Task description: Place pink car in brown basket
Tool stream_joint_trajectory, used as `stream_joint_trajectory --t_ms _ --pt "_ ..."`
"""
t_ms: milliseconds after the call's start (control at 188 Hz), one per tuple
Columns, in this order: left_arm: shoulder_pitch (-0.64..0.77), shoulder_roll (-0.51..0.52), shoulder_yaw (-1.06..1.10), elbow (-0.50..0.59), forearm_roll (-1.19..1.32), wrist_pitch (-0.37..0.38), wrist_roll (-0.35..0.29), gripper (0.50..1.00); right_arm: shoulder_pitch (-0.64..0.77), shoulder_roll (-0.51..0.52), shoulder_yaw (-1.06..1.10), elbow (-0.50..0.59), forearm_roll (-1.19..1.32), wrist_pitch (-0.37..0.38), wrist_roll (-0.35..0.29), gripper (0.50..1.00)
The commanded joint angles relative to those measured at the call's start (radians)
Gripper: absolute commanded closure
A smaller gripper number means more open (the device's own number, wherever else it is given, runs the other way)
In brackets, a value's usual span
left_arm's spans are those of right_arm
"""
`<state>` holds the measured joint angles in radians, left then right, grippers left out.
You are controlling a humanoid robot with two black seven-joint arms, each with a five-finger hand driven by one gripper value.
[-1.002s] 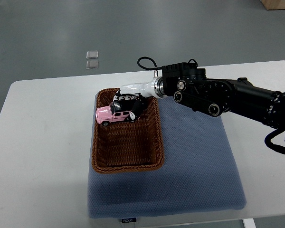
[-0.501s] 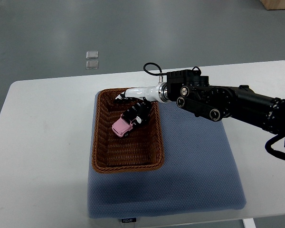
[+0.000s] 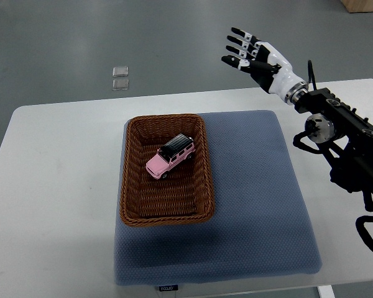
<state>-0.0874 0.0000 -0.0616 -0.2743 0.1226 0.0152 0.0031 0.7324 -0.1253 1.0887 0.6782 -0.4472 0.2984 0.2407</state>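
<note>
Pink car (image 3: 170, 156) inside brown basket (image 3: 132, 186) — right hand (image 3: 256, 57) spread, empty, well apart.

Single steep view over table (image 3: 56, 180)

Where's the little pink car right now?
In the top view, the pink car lies inside the brown basket, in its far half, left of picture centre, on the blue mat.
</note>
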Motion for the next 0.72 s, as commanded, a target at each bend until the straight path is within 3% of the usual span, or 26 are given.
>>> stream_joint_trajectory --t_ms 0,149,426,714 --pt "0.000 0.000 0.000 0.000 0.000 0.000 0.002 0.500 -0.080 0.001 0.034 0.000 0.217 0.005 0.006 0.591" --pt "0.000 0.000 0.002 0.001 -0.001 0.000 0.002 0.500 -0.134 0.003 0.034 -0.002 0.357 0.008 0.008 0.591" --pt "0.000 0.000 0.003 0.001 0.000 0.000 0.002 0.500 -0.142 0.013 0.031 -0.002 0.360 0.071 0.006 0.591" --pt "0.000 0.000 0.002 0.000 0.000 0.000 0.002 0.500 -0.140 0.015 0.028 -0.002 0.351 0.074 0.006 0.591"
